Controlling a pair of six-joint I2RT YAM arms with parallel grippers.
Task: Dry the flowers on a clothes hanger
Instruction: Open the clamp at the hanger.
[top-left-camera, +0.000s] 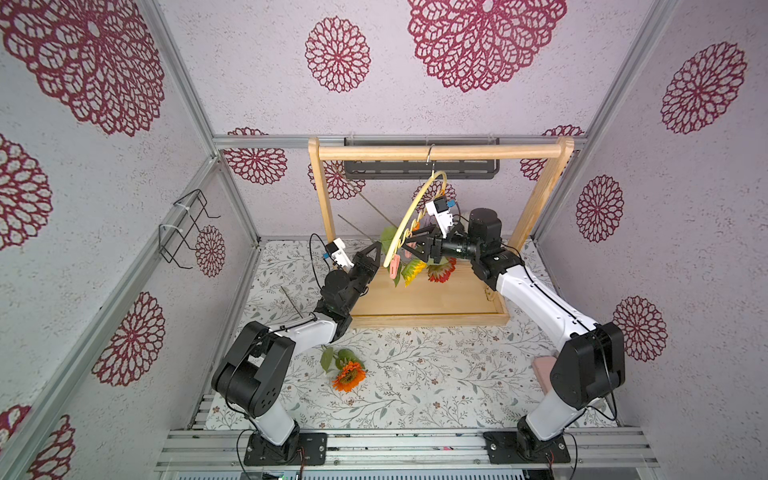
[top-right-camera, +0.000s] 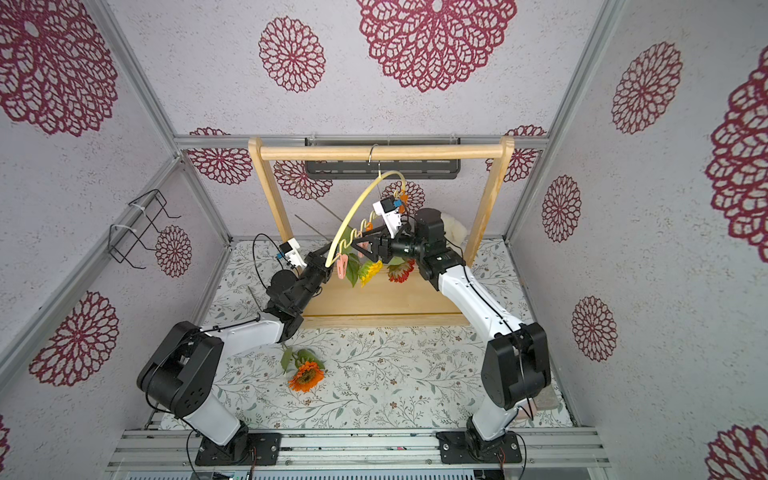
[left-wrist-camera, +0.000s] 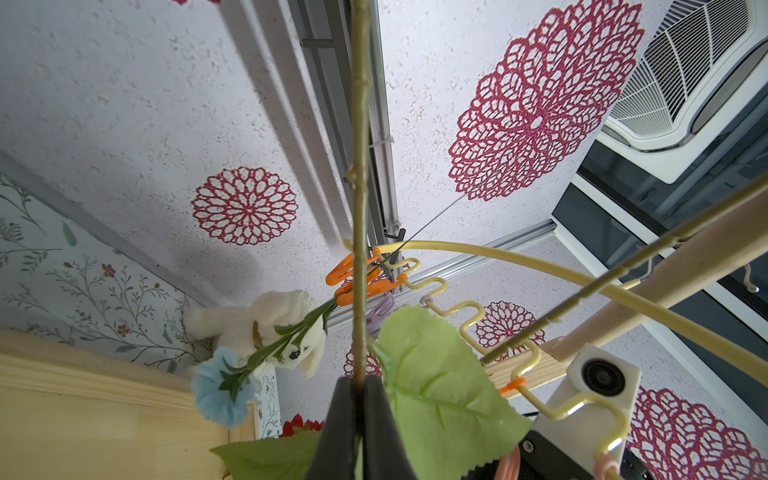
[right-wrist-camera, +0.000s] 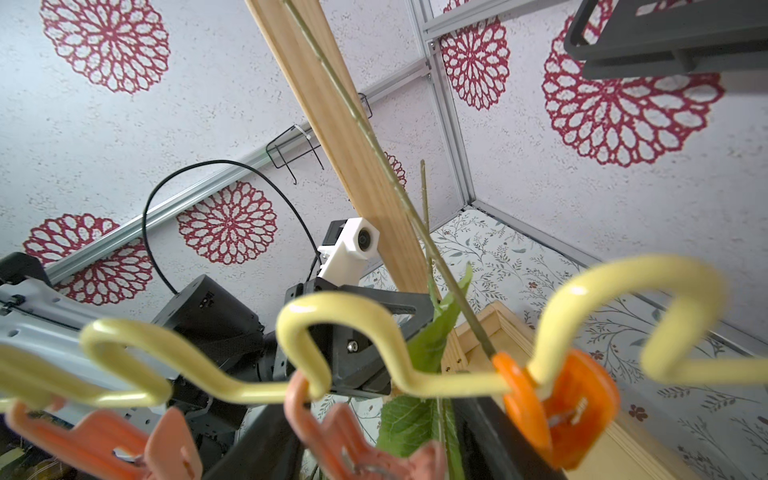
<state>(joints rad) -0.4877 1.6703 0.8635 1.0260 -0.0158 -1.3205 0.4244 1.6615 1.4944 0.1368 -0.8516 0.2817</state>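
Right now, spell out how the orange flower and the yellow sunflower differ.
The orange flower lies flat on the table mat; the yellow sunflower hangs head down beside the clothes hanger. The orange flower is held by nothing; the yellow sunflower's stem looks pinched in the shut left end effector. Both have green leaves.

A wooden rack (top-left-camera: 440, 152) stands at 12 o'clock on the bench (top-left-camera: 415, 374), its round top bar carried on two slanted posts above a shallow wooden base tray (top-left-camera: 428, 299). The bench wears a cloth printed with leafy sprigs. Behind the rack a black rail shelf (top-left-camera: 419, 168) is fixed to the back wall. A black wire holder (top-left-camera: 187, 226) hangs on the wall at 9 o'clock. A cream plush toy (top-right-camera: 455, 228) sits at 1 o'clock, and a pink block (top-left-camera: 544, 368) lies at 4 o'clock.
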